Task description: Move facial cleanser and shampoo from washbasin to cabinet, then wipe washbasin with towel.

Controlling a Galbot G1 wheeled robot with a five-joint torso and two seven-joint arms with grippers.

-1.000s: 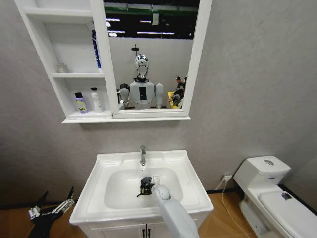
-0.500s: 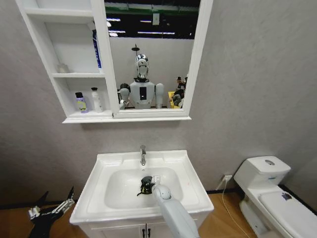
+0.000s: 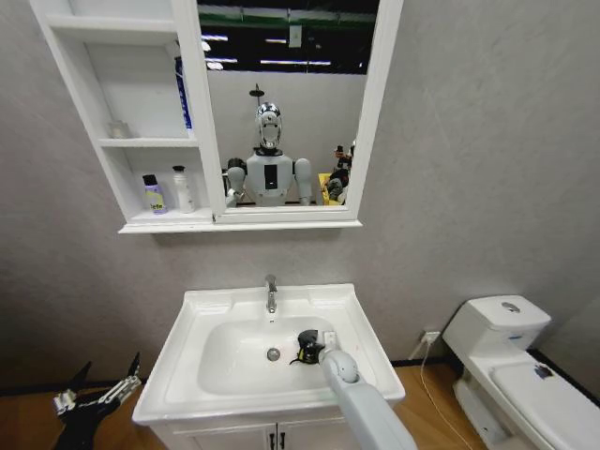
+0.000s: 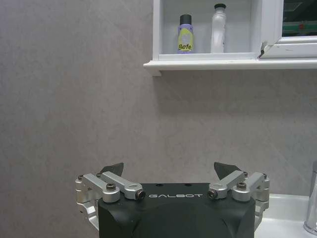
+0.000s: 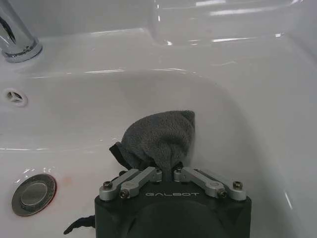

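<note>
The white washbasin (image 3: 178,347) stands below me, with a chrome tap (image 3: 270,292) and a round drain (image 3: 273,354). My right gripper (image 3: 307,349) is down in the bowl, right of the drain, shut on the dark grey towel (image 5: 158,136), which is pressed against the bowl's wall. The right wrist view also has the drain (image 5: 33,193) and the tap (image 5: 17,42). On the cabinet's (image 3: 141,220) lowest shelf stand two bottles: a purple one with a yellow label (image 3: 151,194) (image 4: 185,39) and a white one with a dark cap (image 3: 182,188) (image 4: 218,29). My left gripper (image 3: 94,398) (image 4: 168,171) hangs open and empty, low and left of the basin.
A white toilet (image 3: 497,328) stands at the right. The mirror (image 3: 281,112) reflects the robot. Cupboard doors (image 3: 272,436) sit under the basin. A small item (image 3: 117,129) and a blue bottle (image 3: 181,89) are on the middle shelf.
My right gripper has dragged the towel from over the drain to the right side of the bowl, and the drain now shows. The left arm has not moved.
</note>
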